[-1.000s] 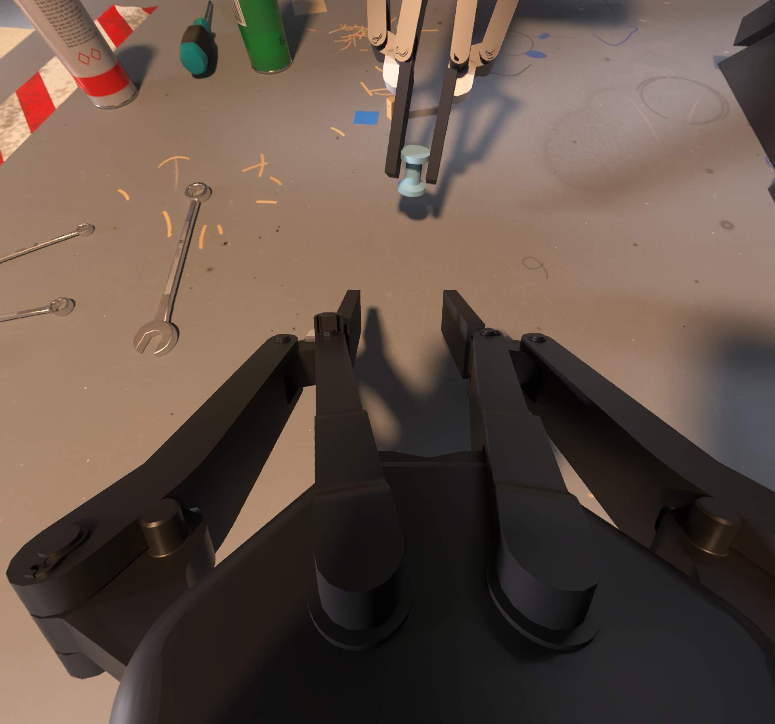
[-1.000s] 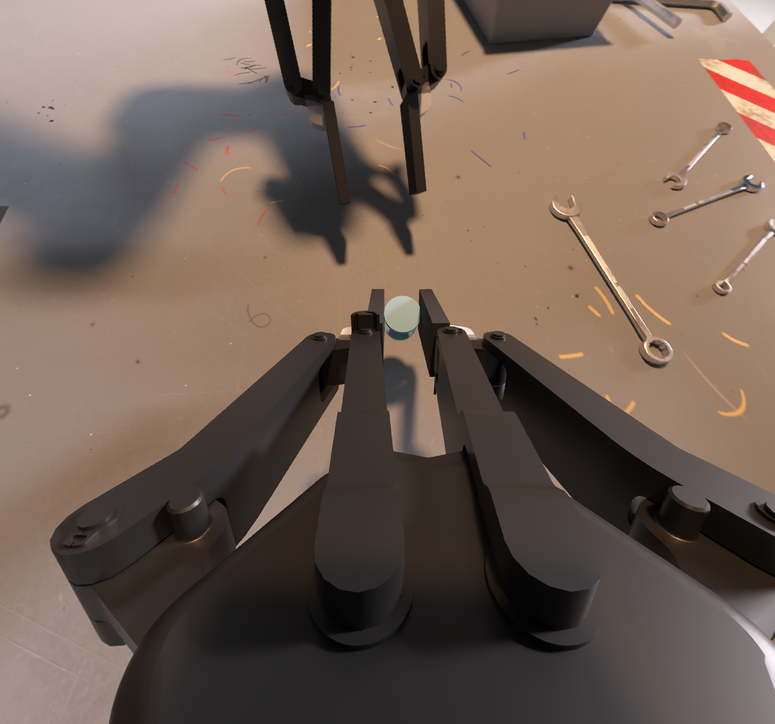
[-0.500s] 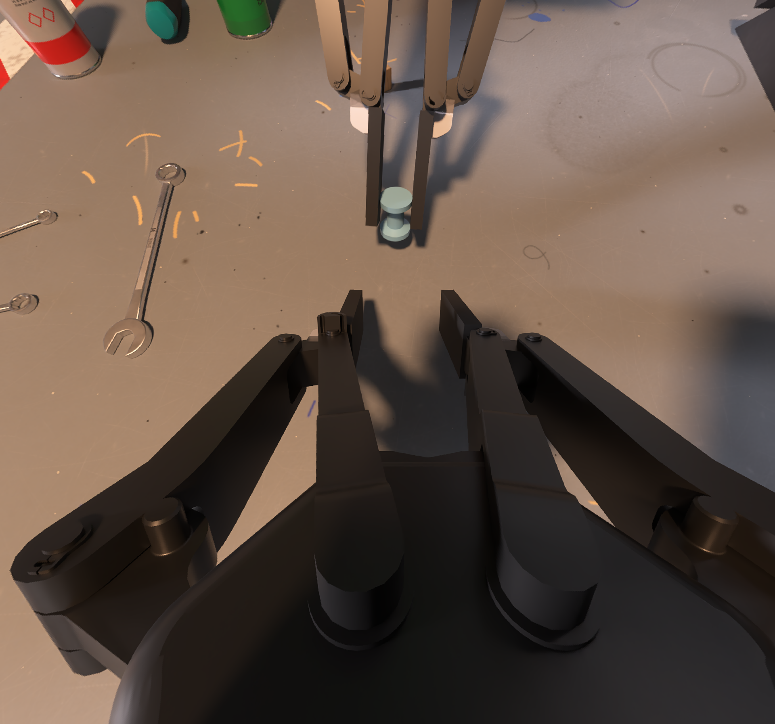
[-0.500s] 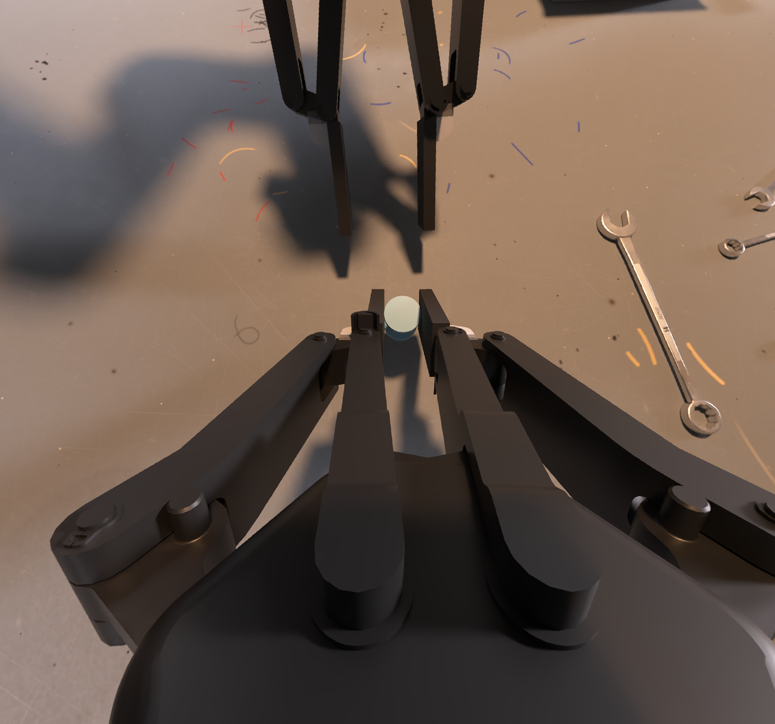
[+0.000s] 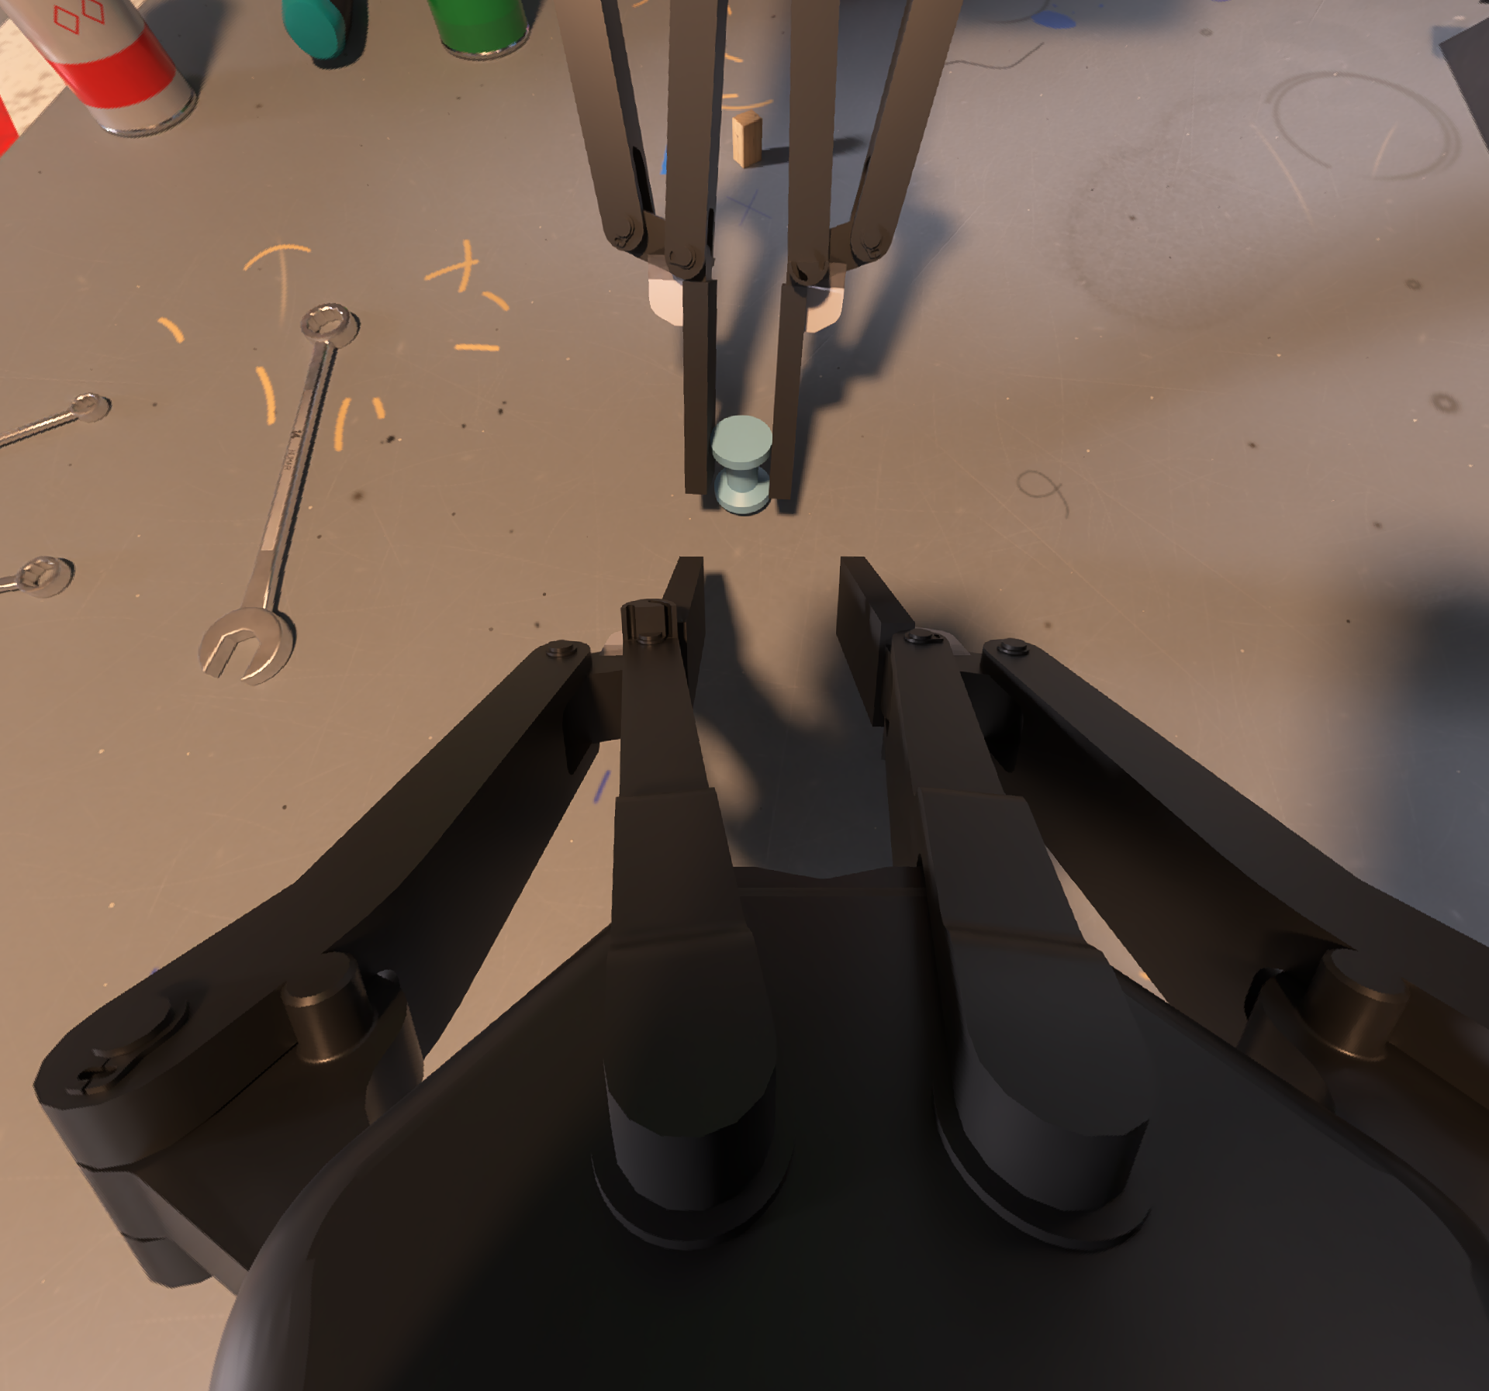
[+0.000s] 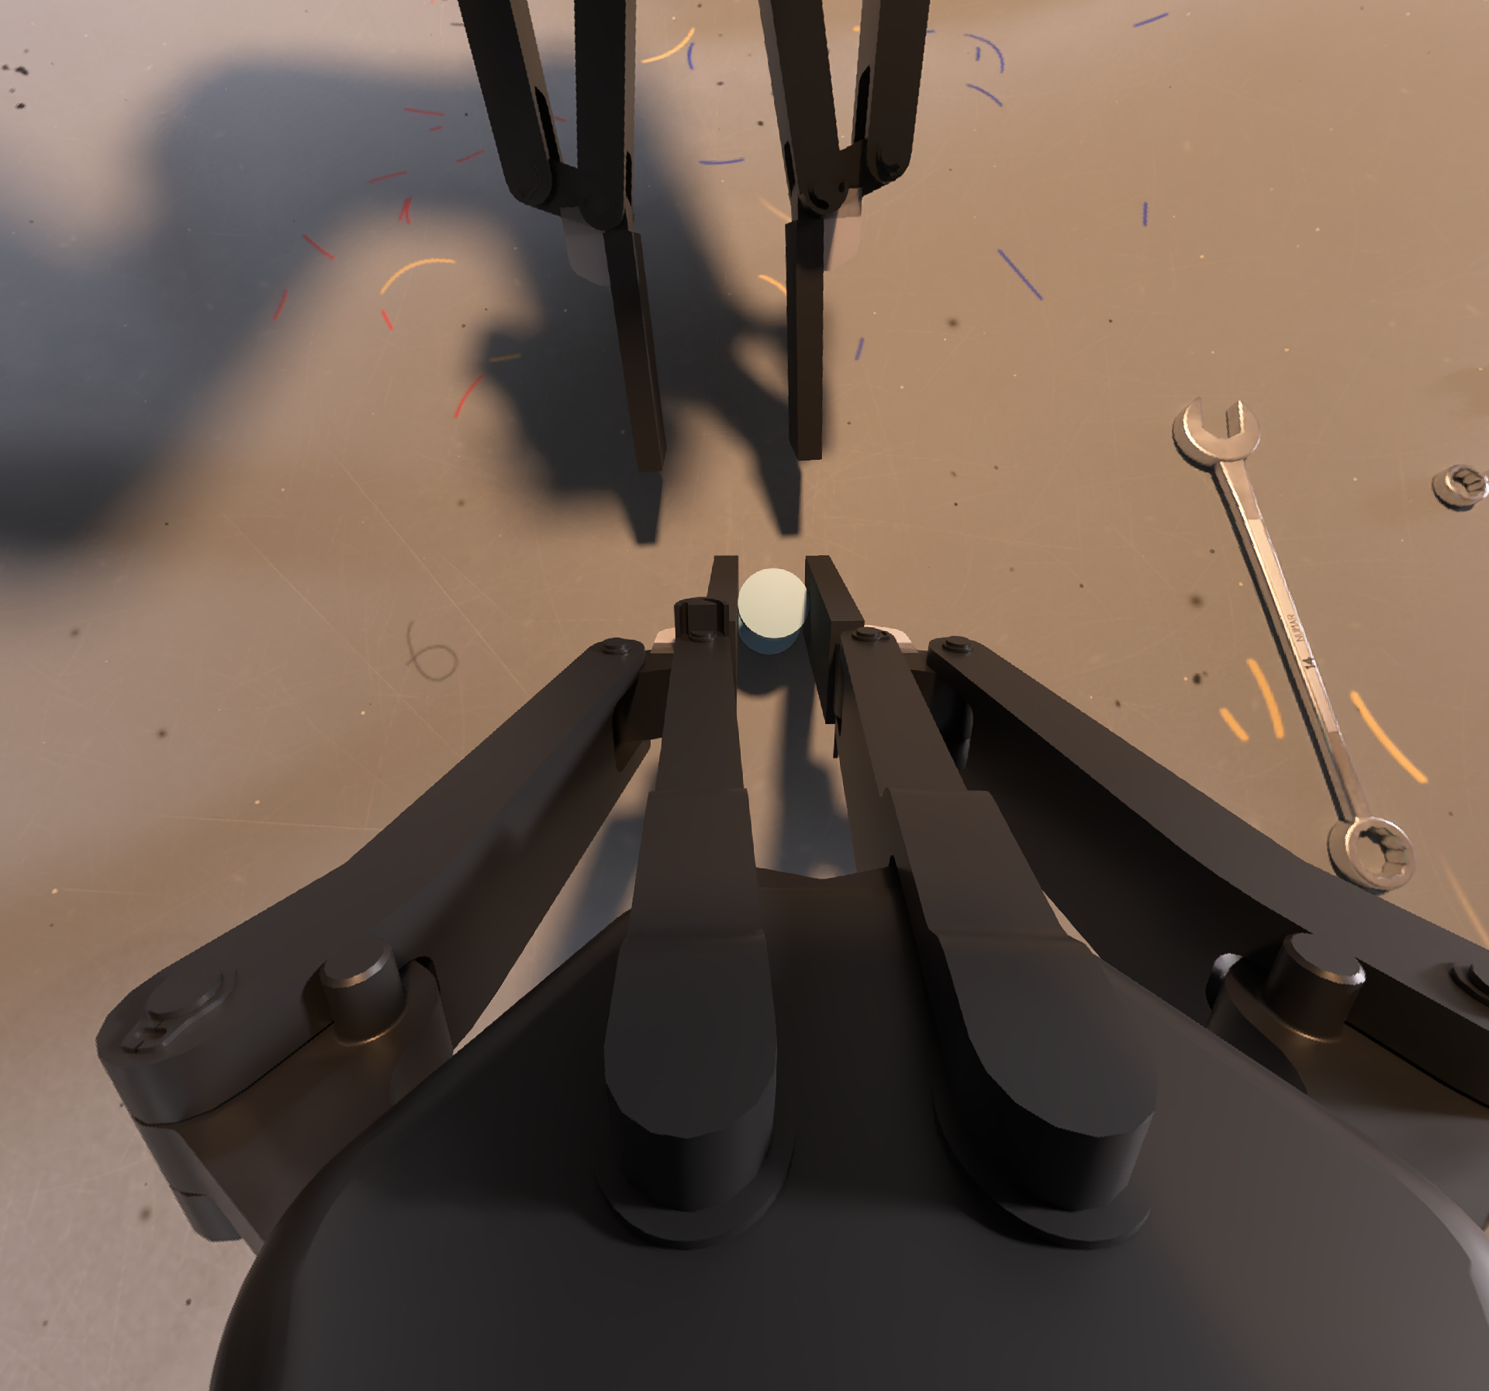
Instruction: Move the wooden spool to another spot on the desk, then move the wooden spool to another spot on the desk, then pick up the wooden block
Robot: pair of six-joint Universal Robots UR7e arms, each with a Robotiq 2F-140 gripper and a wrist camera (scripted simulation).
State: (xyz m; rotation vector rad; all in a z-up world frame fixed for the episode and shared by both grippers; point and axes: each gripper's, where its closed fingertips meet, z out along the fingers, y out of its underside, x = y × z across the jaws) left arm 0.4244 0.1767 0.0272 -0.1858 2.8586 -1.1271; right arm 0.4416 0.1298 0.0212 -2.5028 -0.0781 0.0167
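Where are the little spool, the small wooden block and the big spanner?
wooden spool [image 5: 741, 466], left wrist view, on its waist, between the right gripper's fingers.
wooden block [image 5: 747, 140], left wrist view, on its front face.
big spanner [image 5: 284, 484], left wrist view, mid-shaft.

Pale blue-green wooden spool [image 5: 740, 466] upright on desk; tan wooden block [image 5: 746, 140] upright beyond.

Both arms end in a matte black tool: left tool [image 5: 769, 571], right tool [image 6: 772, 571]. Each has a rounded housing, paired linkage bars, slim flat fingers, small screws and cylindrical pivot pins at 3 and 9 o'clock.
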